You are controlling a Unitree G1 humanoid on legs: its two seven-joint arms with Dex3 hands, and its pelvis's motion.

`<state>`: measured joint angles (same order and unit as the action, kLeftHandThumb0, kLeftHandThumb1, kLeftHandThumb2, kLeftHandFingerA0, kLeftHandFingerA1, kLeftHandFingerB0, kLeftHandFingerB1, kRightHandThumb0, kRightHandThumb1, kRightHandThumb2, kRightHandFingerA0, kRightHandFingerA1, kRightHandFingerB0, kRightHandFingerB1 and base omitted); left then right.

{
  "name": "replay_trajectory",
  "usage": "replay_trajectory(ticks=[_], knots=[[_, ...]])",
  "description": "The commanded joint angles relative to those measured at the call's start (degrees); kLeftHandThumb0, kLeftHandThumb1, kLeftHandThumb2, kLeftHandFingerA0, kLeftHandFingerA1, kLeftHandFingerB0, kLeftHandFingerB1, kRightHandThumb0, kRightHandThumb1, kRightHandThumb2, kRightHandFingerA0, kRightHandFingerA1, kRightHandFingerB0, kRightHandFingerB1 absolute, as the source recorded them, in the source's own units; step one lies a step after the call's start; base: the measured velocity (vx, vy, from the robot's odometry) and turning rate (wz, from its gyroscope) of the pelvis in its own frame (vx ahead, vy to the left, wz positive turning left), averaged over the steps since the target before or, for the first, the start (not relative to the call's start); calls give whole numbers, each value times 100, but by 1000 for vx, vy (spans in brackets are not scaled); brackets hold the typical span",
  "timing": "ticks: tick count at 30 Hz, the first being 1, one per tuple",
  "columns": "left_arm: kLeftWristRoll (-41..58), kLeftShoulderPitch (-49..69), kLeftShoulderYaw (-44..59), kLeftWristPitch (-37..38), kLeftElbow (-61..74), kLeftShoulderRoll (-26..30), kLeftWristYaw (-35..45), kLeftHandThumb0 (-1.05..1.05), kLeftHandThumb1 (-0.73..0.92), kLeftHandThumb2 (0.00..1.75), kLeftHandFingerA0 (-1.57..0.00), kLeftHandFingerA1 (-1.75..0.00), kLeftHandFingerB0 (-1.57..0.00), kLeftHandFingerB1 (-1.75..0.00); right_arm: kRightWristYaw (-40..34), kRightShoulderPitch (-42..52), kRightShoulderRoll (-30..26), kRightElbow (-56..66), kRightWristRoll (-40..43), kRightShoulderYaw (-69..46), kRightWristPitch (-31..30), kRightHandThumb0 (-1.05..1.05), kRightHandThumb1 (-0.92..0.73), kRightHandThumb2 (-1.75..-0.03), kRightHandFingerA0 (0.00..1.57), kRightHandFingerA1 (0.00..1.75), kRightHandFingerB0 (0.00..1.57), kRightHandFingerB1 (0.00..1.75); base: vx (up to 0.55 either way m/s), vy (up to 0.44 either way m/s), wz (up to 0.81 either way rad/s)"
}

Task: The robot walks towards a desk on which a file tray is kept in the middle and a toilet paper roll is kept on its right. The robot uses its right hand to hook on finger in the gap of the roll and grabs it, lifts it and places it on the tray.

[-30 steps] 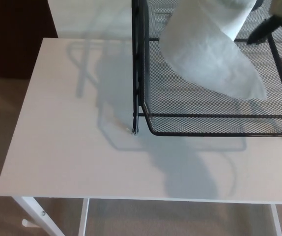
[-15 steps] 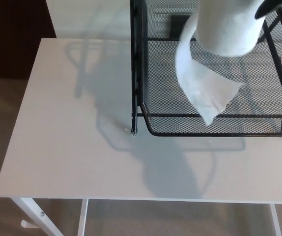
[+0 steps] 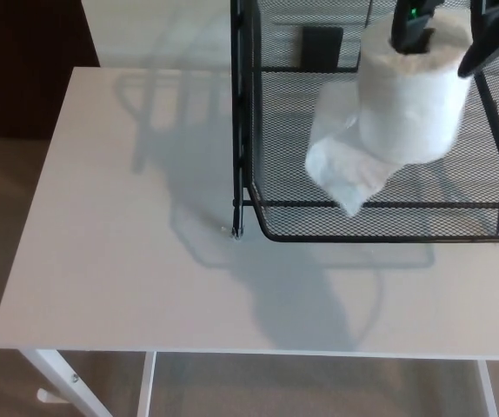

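White toilet paper roll (image 3: pixel 410 100) upright over the black mesh file tray (image 3: pixel 336 221) at two o'clock on the white desk (image 3: pixel 128 252), loose sheet trailing toward seven o'clock, right hand (image 3: pixel 445 30) hooked into its core, no readable writing.

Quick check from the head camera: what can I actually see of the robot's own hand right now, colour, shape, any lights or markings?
Only the right hand shows, at the top edge: matte black, with thick, blunt fingers. A small green light glows on the finger nearest the picture's middle. No cables, labels or arm are visible. The left hand is out of frame.
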<state>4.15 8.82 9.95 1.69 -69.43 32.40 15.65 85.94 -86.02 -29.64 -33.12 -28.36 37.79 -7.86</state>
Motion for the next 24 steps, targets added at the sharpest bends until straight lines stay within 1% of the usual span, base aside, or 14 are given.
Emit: replay_trajectory(ticks=[1, 3, 6, 7, 8, 9, 12, 17, 19, 20, 21, 22, 23, 24], knots=[[-203, 28, -36, 412, -76, 220, -117, -74, 92, 75, -40, -50, -31, -39, 656, 22, -203, 323, 489, 32, -566, -40, -23, -89, 3, 54, 0, 51, 0, 0, 0], [-250, 35, -69, 442, -98, 223, -140, -75, 92, 75, -40, -50, -31, -38, 656, -91, -187, 158, 553, 114, -820, -76, -55, -58, 15, 59, 10, 29, 0, 0, 0], [-281, 42, -97, 512, -119, 228, -111, -76, 92, 75, -40, -51, -30, -38, 656, -356, -340, 116, 491, -12, -517, -81, -49, -87, 24, 57, 6, 32, 0, 0, 0], [-247, 16, -69, 433, -119, 213, -144, -76, 92, 73, -41, -51, -32, -38, 656, -375, -394, 125, 447, -222, -271, -40, -27, -92, 2, 54, 0, 50, 0, 0, 0], [-155, 28, 22, 422, -142, 188, -118, -75, 92, 72, -41, -52, -31, -38, 571, -434, -461, 123, 363, -297, 75, -88, -52, -94, 3, 36, 8, 34, 0, 0, 0], [-151, 45, 36, 503, -168, 186, -79, -75, 92, 73, -39, -51, -29, -38, 482, -469, -529, 189, 304, -396, -91, -84, -60, -59, 16, 47, 16, 33, 0, 0, 0], [-137, 44, 78, 527, -211, 172, -73, -74, 92, 73, -37, -52, -27, -40, 616, -733, -646, 47, 271, -561, -405, -79, -47, -88, 20, 56, 3, 39, 0, 0, 0], [-155, 31, 109, 513, -288, 178, -112, -75, 92, 73, -40, -51, -30, -39, 656, -1417, -1350, -556, 805, -1192, -541, -72, -46, -83, 17, 53, 8, 40, 0, 0, 0], [-241, 87, 24, 580, -211, 214, -95, -77, 92, 74, -41, -51, -30, -41, 656, -1679, -1921, -583, 967, -1441, -776, -72, -56, -58, 53, 106, 17, 31, 0, 0, 0], [-221, 97, 39, 594, -197, 215, -67, -77, 92, 73, -40, -51, -29, -40, 656, -1670, -2072, -510, 871, -1593, -769, -75, -46, -84, 69, 91, 8, 42, 0, 0, 0], [-129, 95, 121, 610, -194, 194, 9, -77, 92, 71, -38, -53, -28, -41, 655, -1660, -2364, -536, 869, -1869, -370, -40, -29, -94, 6, 57, 0, 50, 0, 0, 0], [-136, 109, 111, 647, -178, 200, 50, -77, 92, 72, -38, -52, -26, -40, 647, -1615, -2574, -686, 1086, -2183, -427, -75, -46, -89, 0, 28, 8, 36, 0, 0, 0], [-144, 118, 105, 645, -164, 202, 56, -75, 92, 73, -37, -51, -27, -39, 577, -1481, -2891, -521, 1142, -2428, -508, -38, -36, -96, 1, 52, 0, 49, 0, 0, 0], [-221, 80, 40, 574, -160, 195, -64, -76, 92, 73, -41, -51, -30, -39, 615, -1348, -3205, -387, 1222, -2706, -848, -62, -61, -59, 15, 37, 19, 29, 0, 0, 0]])
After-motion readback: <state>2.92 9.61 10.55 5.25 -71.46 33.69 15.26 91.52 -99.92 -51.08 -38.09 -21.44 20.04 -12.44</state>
